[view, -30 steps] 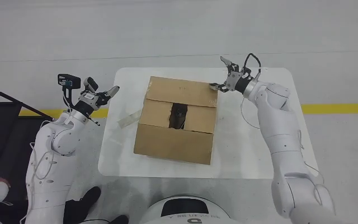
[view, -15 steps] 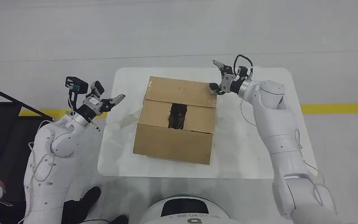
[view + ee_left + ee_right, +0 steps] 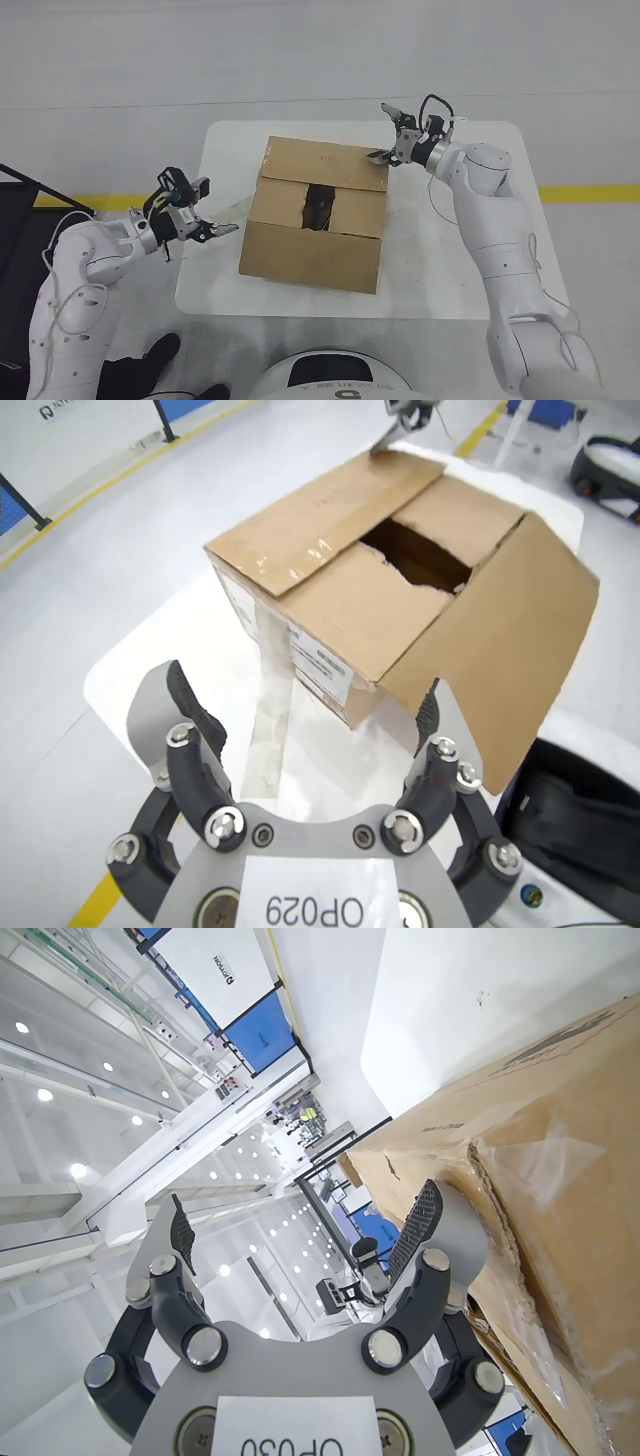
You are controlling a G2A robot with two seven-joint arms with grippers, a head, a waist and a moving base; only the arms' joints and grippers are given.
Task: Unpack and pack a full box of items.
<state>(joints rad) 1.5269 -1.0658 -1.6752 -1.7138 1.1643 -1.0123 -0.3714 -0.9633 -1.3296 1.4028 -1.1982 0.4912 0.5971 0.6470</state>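
A brown cardboard box (image 3: 310,255) (image 3: 350,610) (image 3: 565,1138) stands in the middle of the white table (image 3: 440,260). Its top flaps lie mostly folded down, with a torn dark gap (image 3: 320,205) (image 3: 415,560) at the centre; something dark lies inside. My left gripper (image 3: 207,228) (image 3: 300,695) is open, low beside the box's left side, not touching it. My right gripper (image 3: 390,138) (image 3: 300,1213) is open at the box's far right corner, with one finger (image 3: 422,1218) against the flap's edge there.
A loose strip of clear tape (image 3: 230,212) (image 3: 270,720) lies on the table left of the box. A yellow floor line (image 3: 590,192) runs beneath the table. A dark frame (image 3: 20,220) stands off the table's left side. Bare tabletop lies right of the box.
My left gripper has swung from beyond the table's far left edge down and nearer, toward the box's left side. My right gripper shifted slightly left onto the far right corner.
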